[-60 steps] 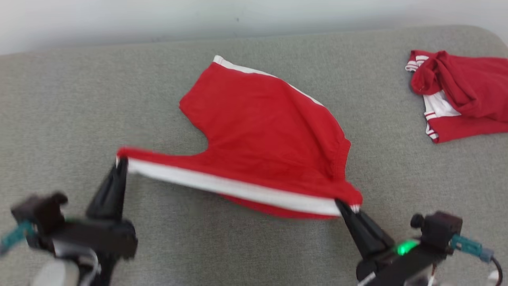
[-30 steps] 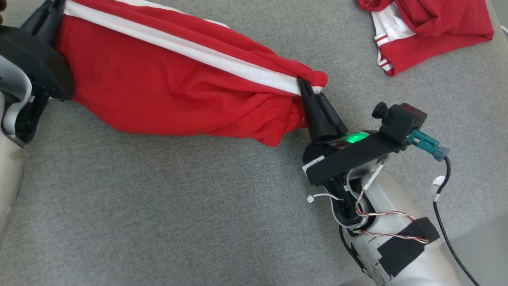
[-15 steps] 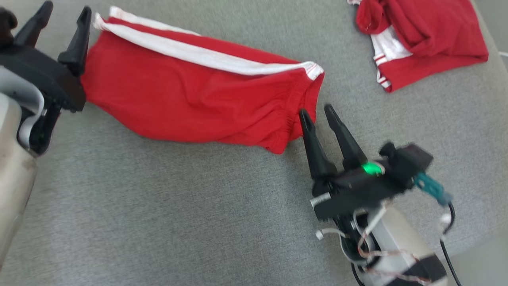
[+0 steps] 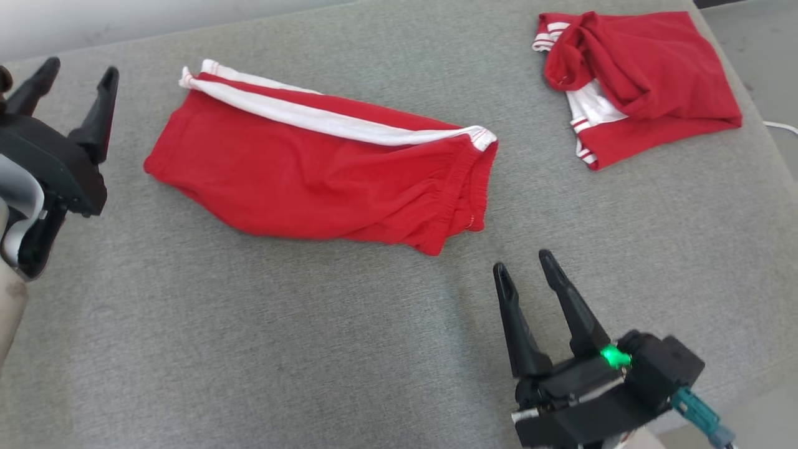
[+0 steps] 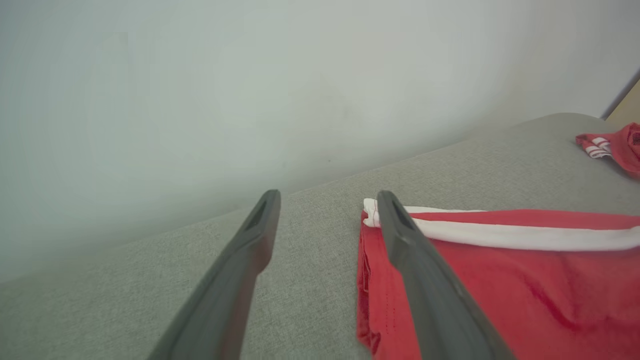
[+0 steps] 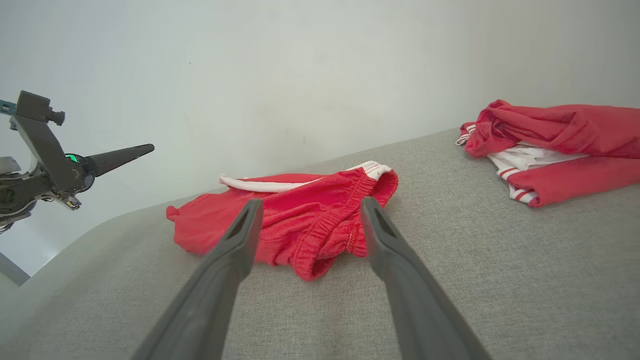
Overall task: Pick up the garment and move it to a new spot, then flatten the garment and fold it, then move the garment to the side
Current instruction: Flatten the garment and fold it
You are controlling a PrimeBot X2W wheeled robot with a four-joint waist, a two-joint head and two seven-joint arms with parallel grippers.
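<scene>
The garment (image 4: 312,174) is a pair of red shorts with a white side stripe, folded in half lengthwise on the grey cushion, stripe along its far edge. It also shows in the left wrist view (image 5: 500,280) and the right wrist view (image 6: 300,220). My left gripper (image 4: 78,68) hovers open to the left of the shorts' leg end, apart from the cloth. Open too, my right gripper (image 4: 523,262) sits just short of the waistband end and holds nothing.
A second red and white garment (image 4: 629,81) lies crumpled at the far right of the cushion (image 4: 249,343), near its right edge. A pale wall runs behind the cushion's far edge. A white cable (image 4: 782,126) trails off the right side.
Both grippers opened and let go of the shorts, which now lie folded on the cushion. Both arms have drawn back from the cloth. The head camera has also shifted.
</scene>
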